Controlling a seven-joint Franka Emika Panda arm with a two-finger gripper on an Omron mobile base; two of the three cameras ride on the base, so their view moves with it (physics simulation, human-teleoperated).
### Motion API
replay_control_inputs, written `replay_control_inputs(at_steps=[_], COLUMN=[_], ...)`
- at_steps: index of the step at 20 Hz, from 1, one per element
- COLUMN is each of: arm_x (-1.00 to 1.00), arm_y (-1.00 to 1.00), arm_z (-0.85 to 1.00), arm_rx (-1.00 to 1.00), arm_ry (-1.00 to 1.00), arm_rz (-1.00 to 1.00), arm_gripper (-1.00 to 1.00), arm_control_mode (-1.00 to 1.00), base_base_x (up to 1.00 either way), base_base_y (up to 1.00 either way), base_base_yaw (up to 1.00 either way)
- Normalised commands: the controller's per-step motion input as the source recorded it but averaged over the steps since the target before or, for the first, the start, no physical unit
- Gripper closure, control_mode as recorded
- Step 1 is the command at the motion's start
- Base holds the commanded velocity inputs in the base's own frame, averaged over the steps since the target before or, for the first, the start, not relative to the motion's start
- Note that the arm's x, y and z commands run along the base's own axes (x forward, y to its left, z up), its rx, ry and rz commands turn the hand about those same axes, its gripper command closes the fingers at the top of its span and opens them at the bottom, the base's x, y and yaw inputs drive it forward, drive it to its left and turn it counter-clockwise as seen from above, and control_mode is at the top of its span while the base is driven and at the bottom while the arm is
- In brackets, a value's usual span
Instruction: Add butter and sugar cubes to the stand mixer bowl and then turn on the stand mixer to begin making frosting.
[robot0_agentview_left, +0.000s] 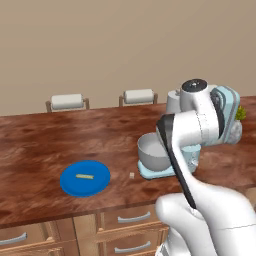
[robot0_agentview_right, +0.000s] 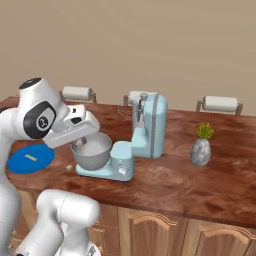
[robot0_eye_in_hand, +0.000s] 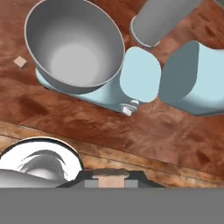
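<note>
Okay, far left, the butter (robot0_agentview_left: 84, 176) lies on the blue plate (robot0_agentview_left: 70, 187); right of it, a sugar cube (robot0_agentview_left: 132, 175) sits just beside the stand mixer bowl (robot0_agentview_left: 150, 156), which looks empty. My gripper (robot0_agentview_right: 79, 144) hovers over the bowl's rim; finger spacing, I can't tell. Risk: dropping carelessly, I'd clip the rim.

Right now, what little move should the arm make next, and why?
Probably move the held sugar cube over the bowl's opening. The stand mixer bowl looks empty, and the other sugar cube lies on the counter beside the stand mixer.
</note>
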Motion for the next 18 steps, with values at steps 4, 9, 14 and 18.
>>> replay_control_inputs(at_steps=[4, 9, 14, 18], arm_x=[0.19, 0.29, 0.44, 0.46], arm_y=[0.33, 0.16, 0.00, 0.00], arm_z=[0.00, -0.10, -0.35, -0.53], arm_rx=[0.00, 0.02, 0.11, 0.12], arm_ry=[0.15, 0.08, 0.01, 0.00], arm_rz=[-0.17, -0.12, -0.04, 0.00], arm_gripper=[1.00, 1.00, 1.00, 1.00], arm_control_mode=[-1.00, -1.00, -1.00, -1.00], base_base_x=[0.00, 0.00, 0.00, 0.00], base_base_y=[0.00, 0.00, 0.00, 0.00], base_base_yaw=[0.00, 0.00, 0.00, 0.00])
